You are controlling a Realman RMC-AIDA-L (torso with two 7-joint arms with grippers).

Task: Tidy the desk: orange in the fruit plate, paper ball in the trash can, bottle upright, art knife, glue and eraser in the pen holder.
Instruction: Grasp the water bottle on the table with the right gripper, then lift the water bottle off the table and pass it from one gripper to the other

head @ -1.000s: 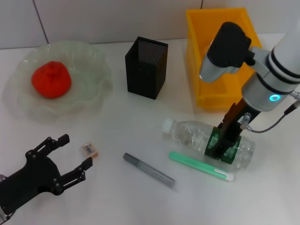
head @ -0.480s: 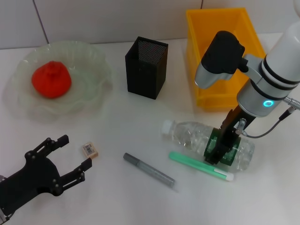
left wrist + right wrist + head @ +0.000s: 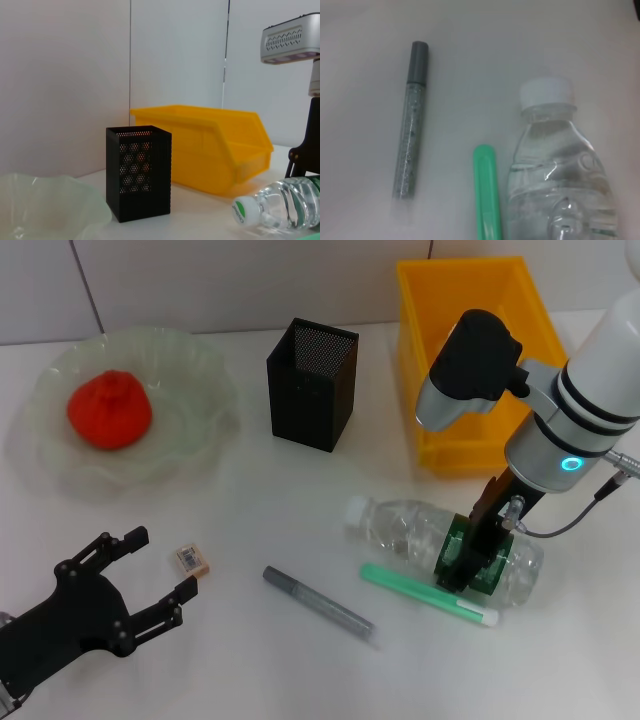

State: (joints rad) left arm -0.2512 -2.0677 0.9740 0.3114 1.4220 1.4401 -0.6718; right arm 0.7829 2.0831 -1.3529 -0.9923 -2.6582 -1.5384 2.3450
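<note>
With the clear plastic bottle point(image 3: 445, 547) lying on its side just in front of the yellow plastic trash can point(image 3: 470, 345), the right gripper point(image 3: 476, 558) clamps its green-labelled middle, presumably to stand it upright.

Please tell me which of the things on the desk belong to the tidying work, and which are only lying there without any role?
Belonging to the work:
- orange, in the fruit plate
- bottle, lying down, right gripper at its label
- eraser, near the left gripper
- grey stick
- green stick
- pen holder
- trash can

Only lying about:
- nothing visible
</note>
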